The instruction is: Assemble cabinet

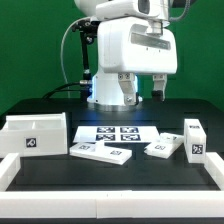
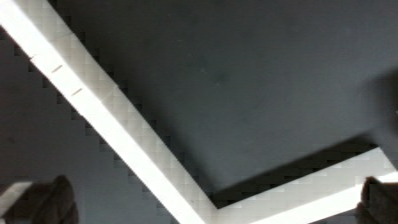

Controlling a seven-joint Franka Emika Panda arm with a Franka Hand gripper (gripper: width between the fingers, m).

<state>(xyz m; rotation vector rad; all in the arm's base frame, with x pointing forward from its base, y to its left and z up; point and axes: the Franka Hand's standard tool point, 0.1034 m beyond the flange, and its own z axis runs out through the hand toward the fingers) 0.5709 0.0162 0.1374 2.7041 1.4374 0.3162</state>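
The cabinet lies in loose white parts on the black table in the exterior view. Its box shell [image 1: 35, 135] stands at the left. One flat tagged panel lies in front of the marker board [image 1: 112, 133]. A small block [image 1: 160, 147] and an upright tagged piece [image 1: 194, 138] are at the right. My gripper [image 1: 144, 88] hangs open and empty high over the back of the table, touching nothing. In the wrist view my gripper [image 2: 210, 205] shows only as dark fingertips [image 2: 45, 200] spread far apart. No cabinet part appears there.
A white border rail [image 1: 100, 166] runs along the table's front and both sides. The wrist view shows a corner of a white rail [image 2: 107, 110] on the dark surface. The large white robot body [image 1: 135, 50] stands at the back centre.
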